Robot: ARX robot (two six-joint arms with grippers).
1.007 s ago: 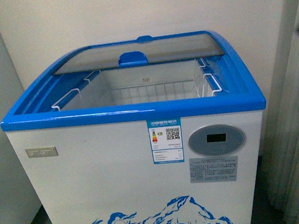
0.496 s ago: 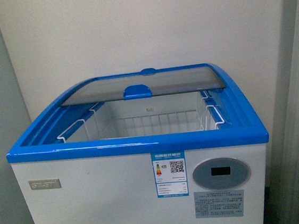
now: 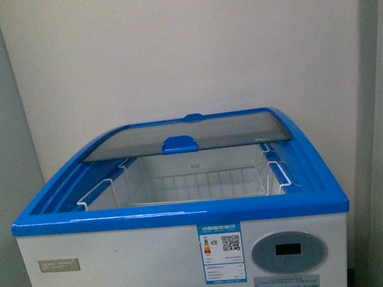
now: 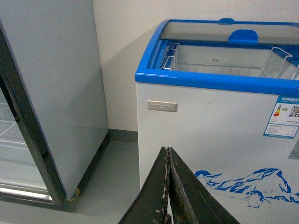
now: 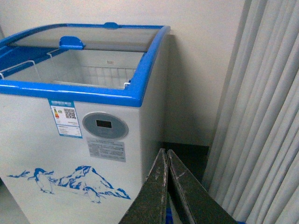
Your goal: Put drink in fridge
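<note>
Fridge [image 3: 123, 274], lid [image 3: 190, 131] slid back, wire basket [image 3: 196, 184] exposed; left hand [image 4: 168, 186] and right hand [image 5: 166, 186] pressed closed, apparently empty (drink nowhere seen); step judged: approach, bottle yet to be fetched and lowered through the opening.

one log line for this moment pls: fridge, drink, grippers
fridge: glass lid slid back, wire basket exposed | drink: not in view | left gripper: shut, empty | right gripper: shut

My left hand [image 4: 168, 186] shows as two dark, flat, tapering fingers with scuffed, pale-flecked inner edges. My right hand [image 5: 166, 186] looks alike: dark greenish-black wedges, worn and scratched along the seam.
</note>
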